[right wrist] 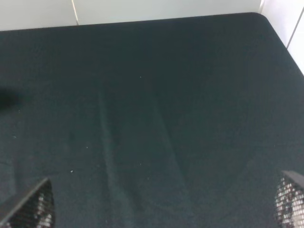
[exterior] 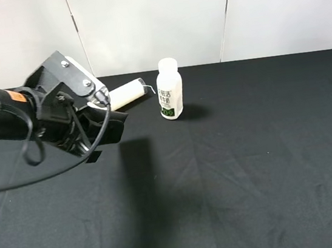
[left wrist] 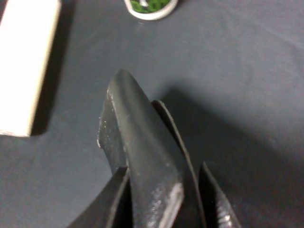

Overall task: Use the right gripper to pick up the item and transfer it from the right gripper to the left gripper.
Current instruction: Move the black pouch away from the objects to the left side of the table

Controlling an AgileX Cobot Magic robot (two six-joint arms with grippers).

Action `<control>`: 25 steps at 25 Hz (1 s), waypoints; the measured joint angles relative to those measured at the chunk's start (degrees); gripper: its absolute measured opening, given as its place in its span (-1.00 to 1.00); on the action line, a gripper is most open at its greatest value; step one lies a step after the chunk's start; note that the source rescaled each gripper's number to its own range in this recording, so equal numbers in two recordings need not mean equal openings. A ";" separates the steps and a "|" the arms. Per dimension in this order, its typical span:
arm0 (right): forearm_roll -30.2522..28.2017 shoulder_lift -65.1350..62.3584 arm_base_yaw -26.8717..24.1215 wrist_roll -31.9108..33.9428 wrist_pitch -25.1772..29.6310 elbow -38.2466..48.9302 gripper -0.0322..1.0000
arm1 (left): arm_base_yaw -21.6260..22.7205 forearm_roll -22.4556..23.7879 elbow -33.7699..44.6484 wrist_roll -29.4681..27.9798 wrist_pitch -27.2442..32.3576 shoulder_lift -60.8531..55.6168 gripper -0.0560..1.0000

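Note:
The item (left wrist: 142, 142), a black wedge-shaped case, sits between the fingers of my left gripper (left wrist: 164, 209), which is shut on it and holds it above the black cloth. In the exterior high view the left gripper (exterior: 104, 129) hangs at the left, just in front of the white tube, and the dark item is hard to tell from the claw there. My right gripper (right wrist: 161, 209) is open and empty, with only its two fingertips (right wrist: 33, 206) showing over bare cloth. The right arm is out of the exterior high view.
A white cylindrical tube (exterior: 126, 93) lies at the back left, right behind the left gripper; it also shows in the left wrist view (left wrist: 26, 66). A white bottle with a green label (exterior: 169, 90) stands upright beside it. Black cloth (exterior: 251, 168) covers the table.

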 joint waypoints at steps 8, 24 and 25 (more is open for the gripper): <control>0.00 0.00 0.00 0.00 0.00 0.00 1.00 | 0.00 0.00 0.00 -0.11 -5.60 2.70 -0.89; 0.00 0.00 0.00 0.00 0.00 0.00 1.00 | 0.00 0.00 0.00 -2.95 -5.55 2.70 0.95; 0.00 0.00 0.00 0.00 0.00 0.00 1.00 | 0.00 0.00 0.00 -3.00 -5.55 2.70 0.97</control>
